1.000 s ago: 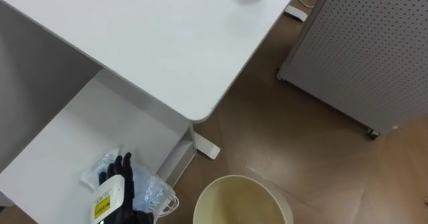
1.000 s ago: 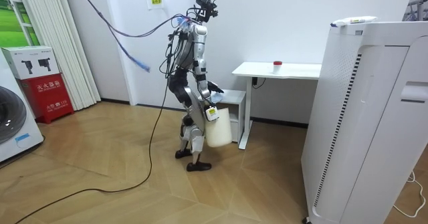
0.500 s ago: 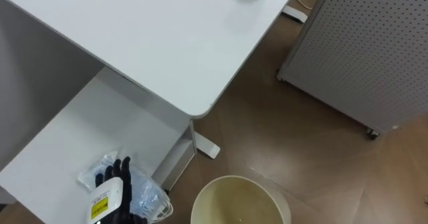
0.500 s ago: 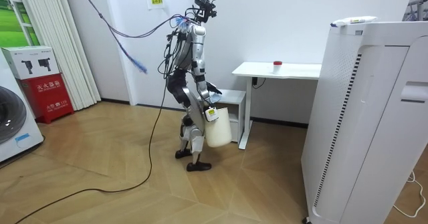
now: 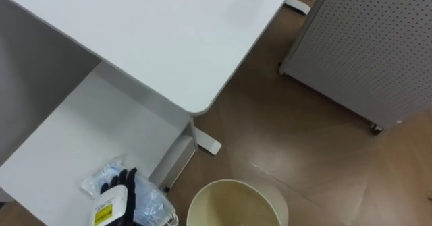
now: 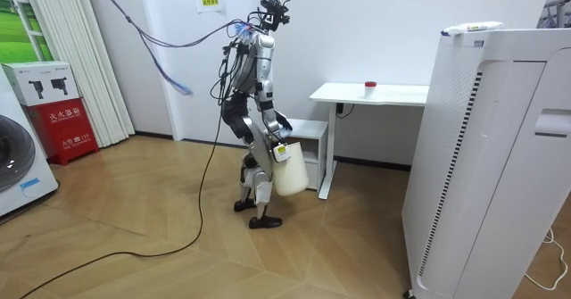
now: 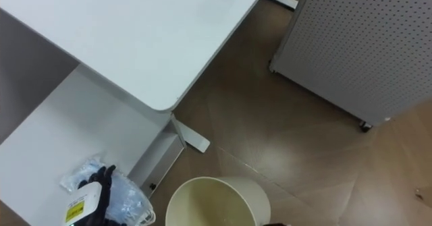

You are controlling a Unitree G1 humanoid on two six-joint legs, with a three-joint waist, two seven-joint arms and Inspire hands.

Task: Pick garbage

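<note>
When overhead, robot hand (image 5: 122,189) on bag (image 5: 154,203)

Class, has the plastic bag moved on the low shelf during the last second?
No: the plastic bag lies as before near the shelf's edge, under the left hand.

**Item counts: mostly ones, two boxes**

From the eye views you can log these:
- one white desk (image 5: 169,37)
- one lower white shelf (image 5: 74,131)
- one crumpled clear plastic bag (image 5: 154,202)
- one cream bin (image 5: 233,183)
- one grey perforated cabinet (image 5: 364,44)
- one left hand (image 5: 127,187)

On the desk, count one small container (image 6: 369,87).

From the room view, add:
- one tall white appliance (image 6: 486,156)
- one washing machine (image 6: 18,170)
- two boxes, made up of one red box (image 6: 61,125) and one white box (image 6: 36,83) on top of it
</note>
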